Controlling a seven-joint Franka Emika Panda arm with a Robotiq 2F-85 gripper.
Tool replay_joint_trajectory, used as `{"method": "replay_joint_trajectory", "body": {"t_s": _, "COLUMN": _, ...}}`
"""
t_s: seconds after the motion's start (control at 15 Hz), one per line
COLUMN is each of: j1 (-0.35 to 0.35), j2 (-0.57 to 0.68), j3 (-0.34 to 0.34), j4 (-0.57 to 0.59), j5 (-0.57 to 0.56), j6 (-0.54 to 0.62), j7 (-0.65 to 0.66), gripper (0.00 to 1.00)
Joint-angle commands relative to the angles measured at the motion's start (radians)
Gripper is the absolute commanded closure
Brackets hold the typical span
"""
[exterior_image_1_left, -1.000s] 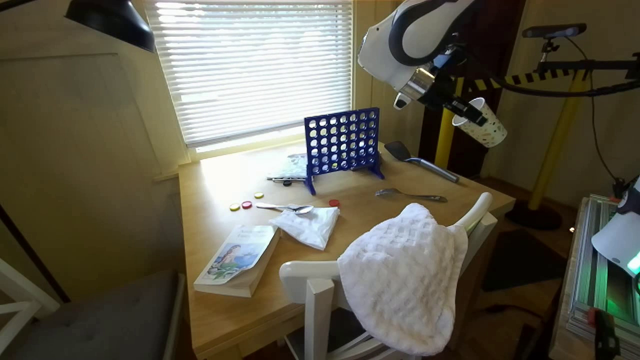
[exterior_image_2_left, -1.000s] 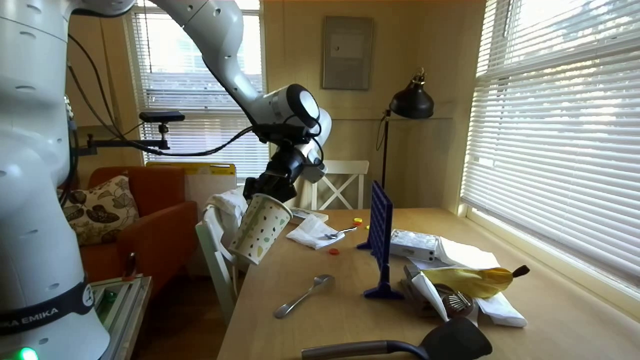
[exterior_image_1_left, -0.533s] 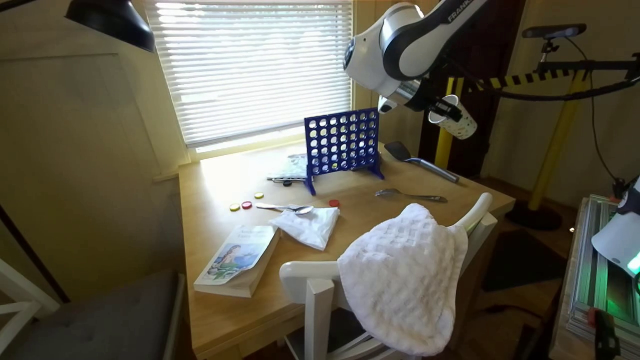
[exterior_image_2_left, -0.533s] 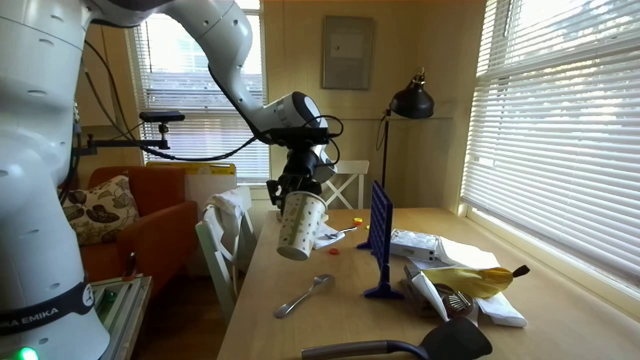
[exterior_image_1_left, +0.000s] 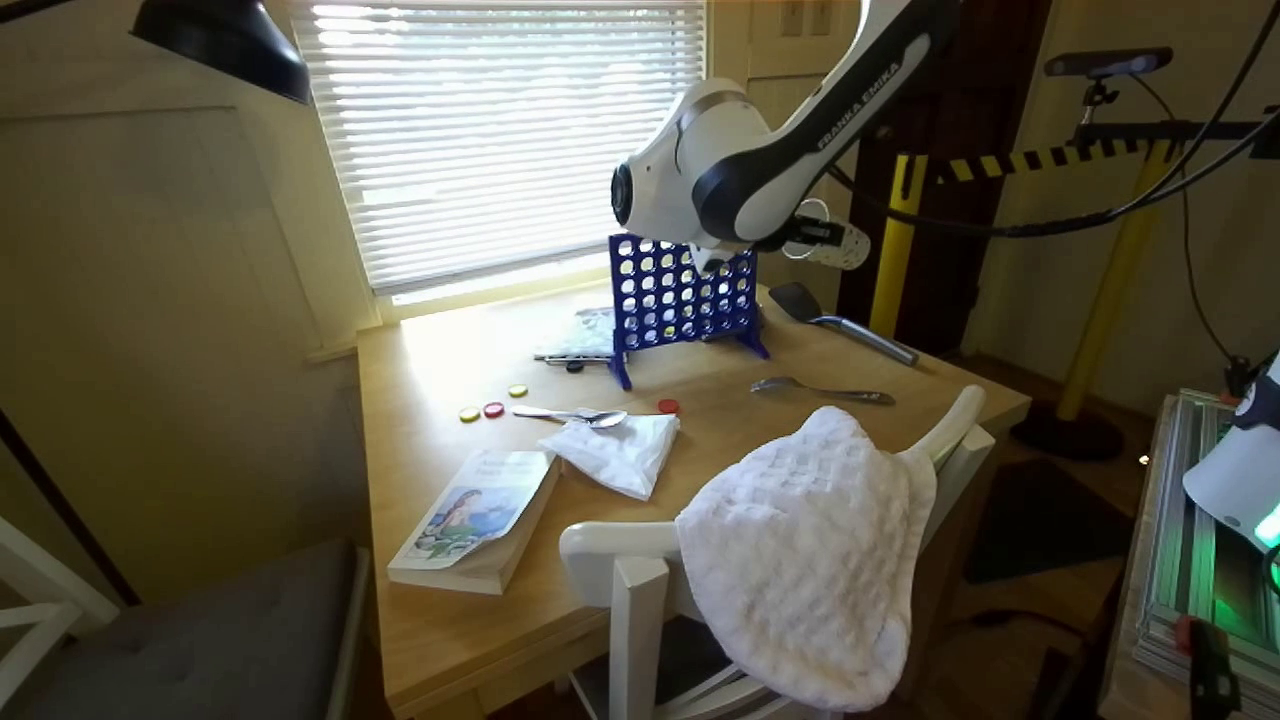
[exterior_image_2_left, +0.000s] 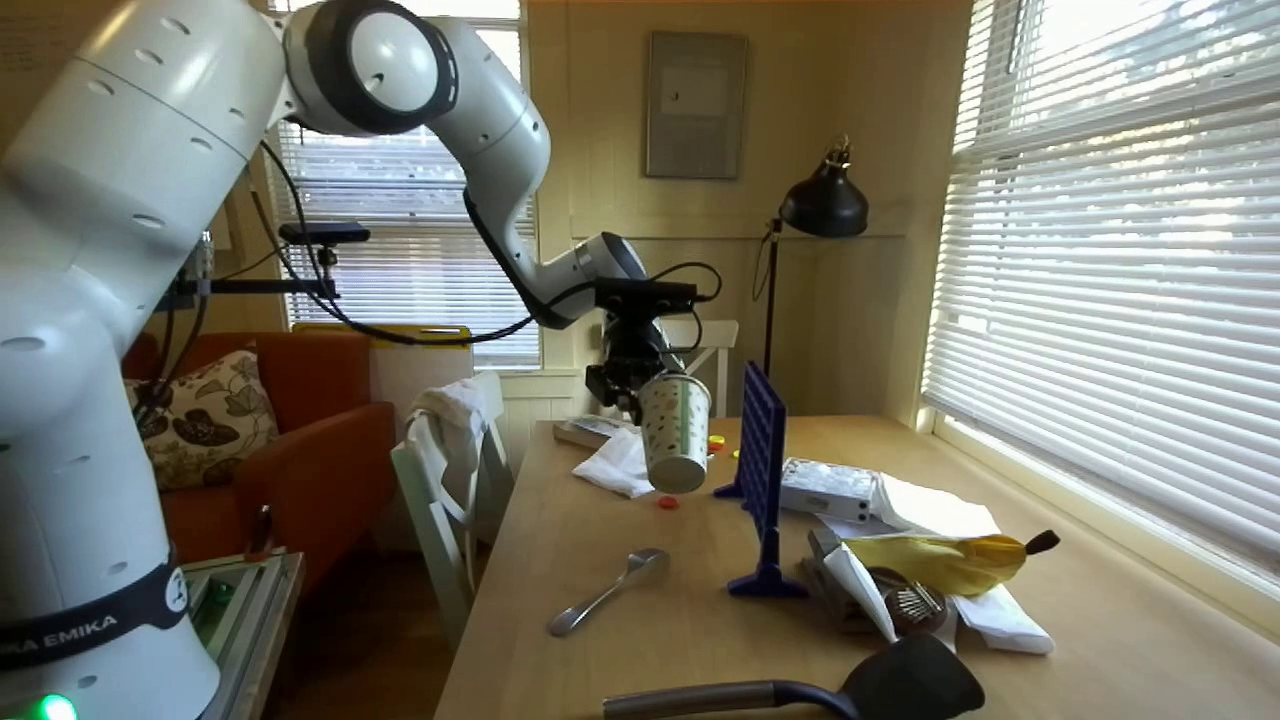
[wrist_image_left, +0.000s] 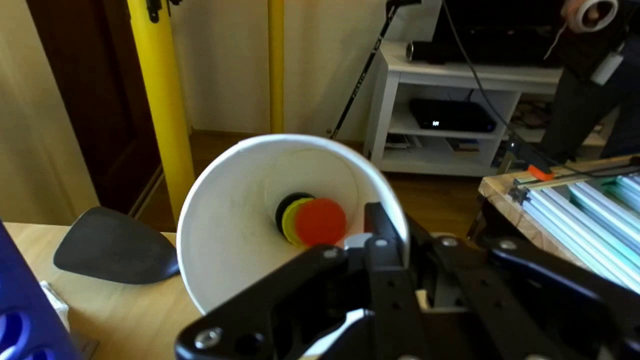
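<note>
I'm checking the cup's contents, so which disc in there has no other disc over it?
The red disc in the cup. Seen from the wrist, it overlaps the yellow disc, which itself partly covers the black disc.

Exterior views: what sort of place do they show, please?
Probably a home dining or living room, judging by the orange upholstered armchair, the light wooden table and the black dome-shaped lamp.
</note>
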Motion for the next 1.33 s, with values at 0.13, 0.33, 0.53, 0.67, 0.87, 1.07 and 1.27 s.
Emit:
{"method": "replay_joint_trajectory", "body": {"t_s": 0.13, "j1": 0.018, "j2": 0.101, "j3": 0.035, "j4": 0.034, "j5": 0.006, "j6": -0.176, "j7": -0.096, "gripper": 0.99}}
{"method": "replay_joint_trajectory", "body": {"t_s": 0.33, "j1": -0.006, "j2": 0.129, "j3": 0.054, "j4": 0.006, "j5": 0.001, "j6": -0.220, "j7": -0.164, "gripper": 0.99}}
{"method": "replay_joint_trajectory", "body": {"t_s": 0.53, "j1": -0.037, "j2": 0.122, "j3": 0.067, "j4": -0.010, "j5": -0.076, "j6": -0.184, "j7": -0.325, "gripper": 0.99}}
{"method": "replay_joint_trajectory", "body": {"t_s": 0.67, "j1": -0.046, "j2": 0.112, "j3": 0.065, "j4": -0.003, "j5": -0.145, "j6": -0.168, "j7": -0.431, "gripper": 0.99}}
{"method": "replay_joint_trajectory", "body": {"t_s": 0.87, "j1": -0.054, "j2": 0.112, "j3": 0.059, "j4": 0.029, "j5": -0.228, "j6": -0.128, "j7": -0.584, "gripper": 0.99}}
{"method": "replay_joint_trajectory", "body": {"t_s": 1.07, "j1": -0.013, "j2": 0.149, "j3": 0.039, "j4": 0.073, "j5": -0.281, "j6": -0.185, "j7": -0.692, "gripper": 0.99}}
{"method": "replay_joint_trajectory", "body": {"t_s": 1.27, "j1": 0.028, "j2": 0.175, "j3": 0.028, "j4": 0.067, "j5": -0.308, "j6": -0.291, "j7": -0.733, "gripper": 0.99}}
